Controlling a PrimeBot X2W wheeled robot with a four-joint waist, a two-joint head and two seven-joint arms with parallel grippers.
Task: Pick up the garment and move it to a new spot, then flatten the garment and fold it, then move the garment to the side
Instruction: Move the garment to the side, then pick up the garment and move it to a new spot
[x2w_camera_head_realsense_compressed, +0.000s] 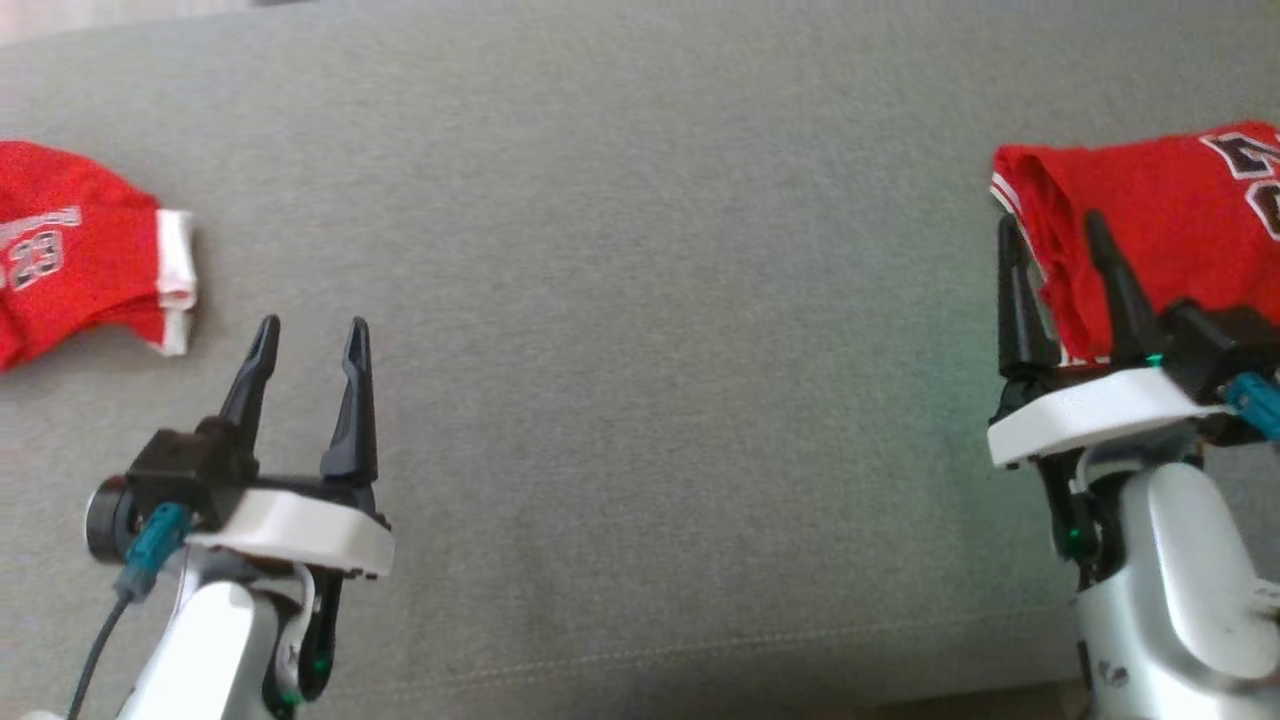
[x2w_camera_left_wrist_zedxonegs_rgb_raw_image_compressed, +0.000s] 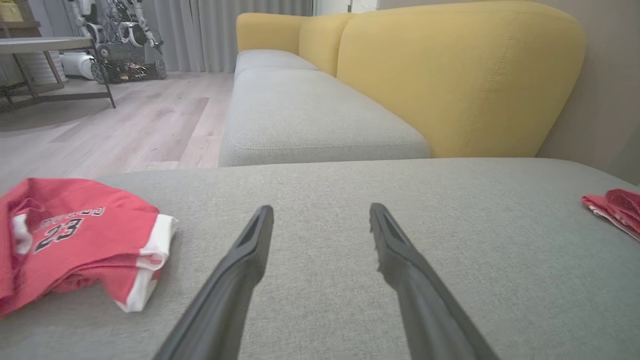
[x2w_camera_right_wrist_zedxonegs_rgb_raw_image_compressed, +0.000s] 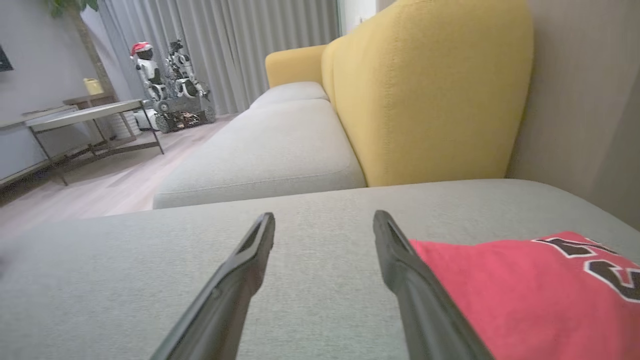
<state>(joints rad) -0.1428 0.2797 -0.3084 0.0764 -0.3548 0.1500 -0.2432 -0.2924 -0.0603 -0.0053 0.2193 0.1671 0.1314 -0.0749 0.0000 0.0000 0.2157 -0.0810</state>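
**Red folded garment (x2w_camera_head_realsense_compressed: 1160, 210) set at the right end of the seat**

Folded garment lies flat at the right end of the grey sofa seat (x2w_camera_head_realsense_compressed: 640, 300), judged to be its set-aside spot. Right end effector (x2w_camera_head_realsense_compressed: 1048, 220) stands at its near edge, jaws wide apart, gripping nothing. Left end effector (x2w_camera_head_realsense_compressed: 313, 325) hovers spread and empty. A crumpled red garment (x2w_camera_head_realsense_compressed: 70, 250) lies well apart at the left. Nothing stands between them.

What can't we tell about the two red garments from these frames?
- Right garment: head view, cut by the right edge; fingers of the right gripper cover its near edge, contact unclear.
- Left garment: head view, cut by the left edge; left wrist view, lettering above the 23 blurred.
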